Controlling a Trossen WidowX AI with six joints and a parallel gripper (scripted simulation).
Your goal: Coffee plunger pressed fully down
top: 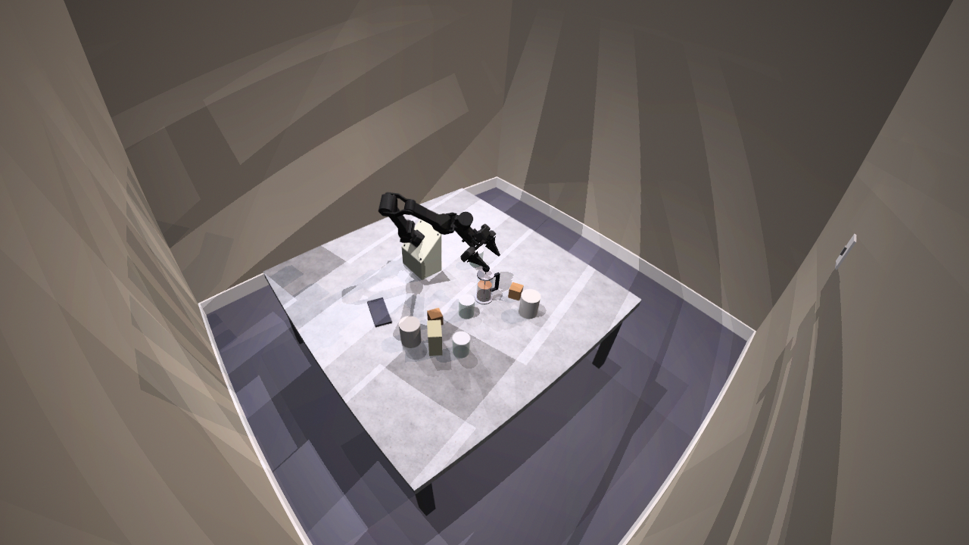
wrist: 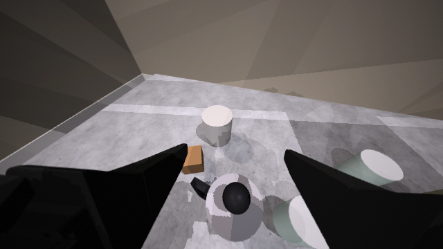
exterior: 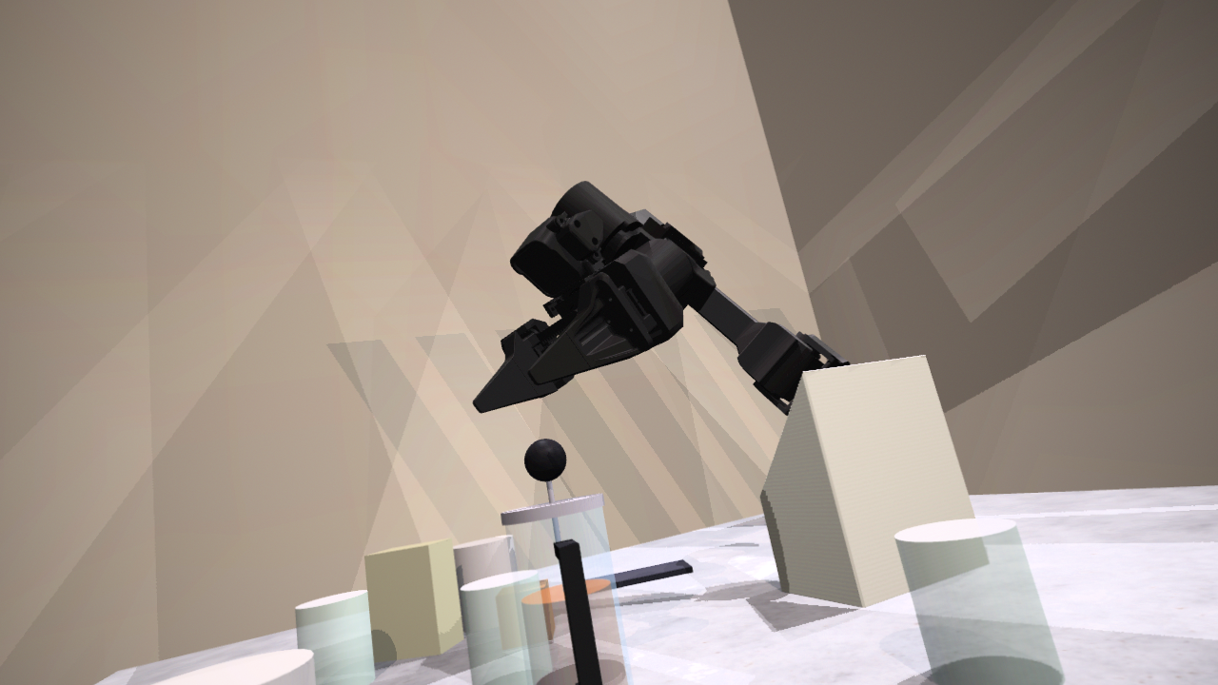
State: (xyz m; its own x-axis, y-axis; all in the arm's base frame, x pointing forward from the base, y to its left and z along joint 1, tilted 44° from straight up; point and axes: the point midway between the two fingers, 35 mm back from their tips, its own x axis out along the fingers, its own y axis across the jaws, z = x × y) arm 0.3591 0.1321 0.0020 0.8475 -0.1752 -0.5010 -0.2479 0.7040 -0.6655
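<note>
My claw (wrist: 233, 159) hangs wide open with nothing in it, a clear gap above the knob (exterior: 544, 459) and touching nothing. The knob tops a short stem over the lid (exterior: 552, 513) of the press (top: 484, 287), which stands upright near the middle of the bench (top: 419, 420), just in front of my base block (exterior: 860, 477).

From here I judge the pressing done and the release made — though a bit of stem shows above the lid, so I cannot be sure the plunger is fully seated. If it is not, the task falls short.

What could go wrong now is mostly my own retreat. My fingertips straddle the knob from above; a sideways swing before I rise could clip it and tip or slide the press. Its black handle (exterior: 579, 613) sticks out too, and a low pass could catch it.

Farther out, toward the far edge, an orange cube (wrist: 193, 160) and a white cylinder (wrist: 217, 125) stand close by the press — knocking either could nudge it.

No brand, label or writing is readable anywhere.
</note>
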